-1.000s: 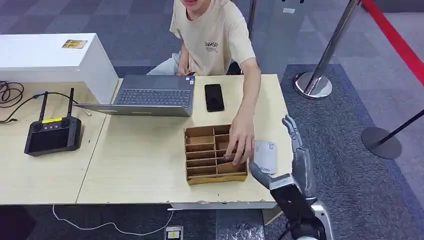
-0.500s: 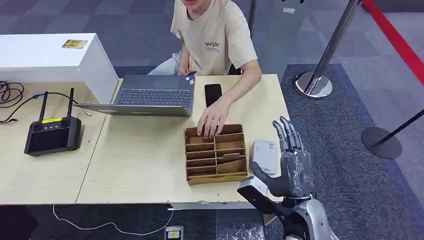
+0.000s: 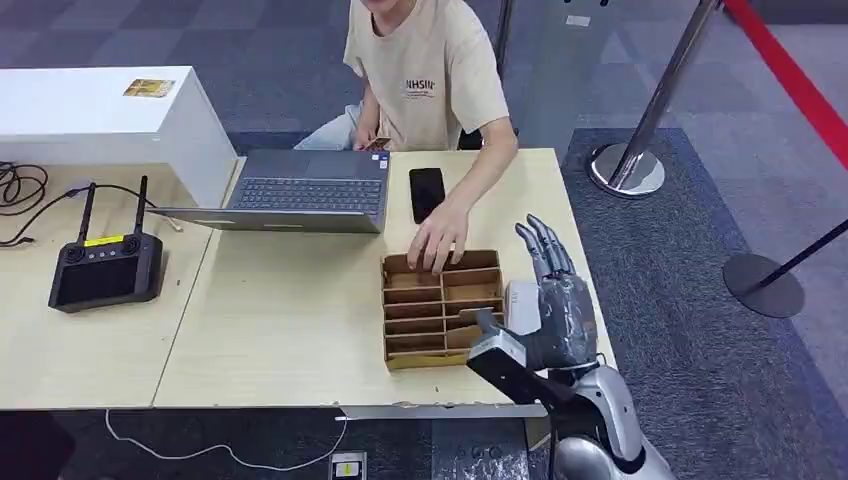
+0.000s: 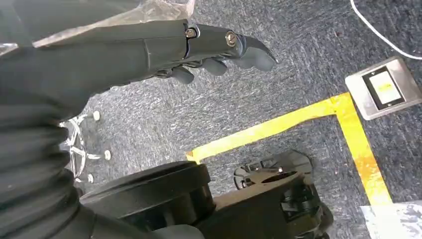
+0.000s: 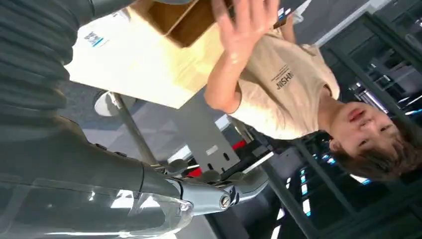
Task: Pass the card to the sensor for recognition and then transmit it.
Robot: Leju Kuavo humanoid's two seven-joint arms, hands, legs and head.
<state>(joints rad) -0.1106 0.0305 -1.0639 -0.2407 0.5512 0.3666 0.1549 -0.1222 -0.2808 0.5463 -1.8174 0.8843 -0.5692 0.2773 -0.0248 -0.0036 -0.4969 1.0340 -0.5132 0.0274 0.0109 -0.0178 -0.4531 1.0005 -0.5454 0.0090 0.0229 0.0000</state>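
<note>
My right hand [image 3: 558, 305] is raised over the table's right edge, fingers spread and pointing up, holding nothing. It partly covers a flat white sensor [image 3: 518, 300], which also shows as a white plate with a blue label [image 5: 94, 37] in the right wrist view. Left of the sensor sits a brown cardboard divider box [image 3: 440, 310]. A person's hand [image 3: 437, 240] rests on the box's far edge. I cannot pick out the card for certain. My left hand [image 4: 199, 45] hangs over the carpet with nothing in it.
A person in a beige shirt [image 3: 430, 80] sits across the wooden table [image 3: 290, 300]. A laptop [image 3: 300, 190], a black phone [image 3: 427, 193] and a black controller [image 3: 105, 268] lie on it. A white cabinet [image 3: 100, 125] stands far left, stanchions [image 3: 627, 165] on the right.
My right hand turned and moved left, now over the sensor beside the box. The person's hand went from the box's near right corner to its far edge, and the box slid slightly right.
</note>
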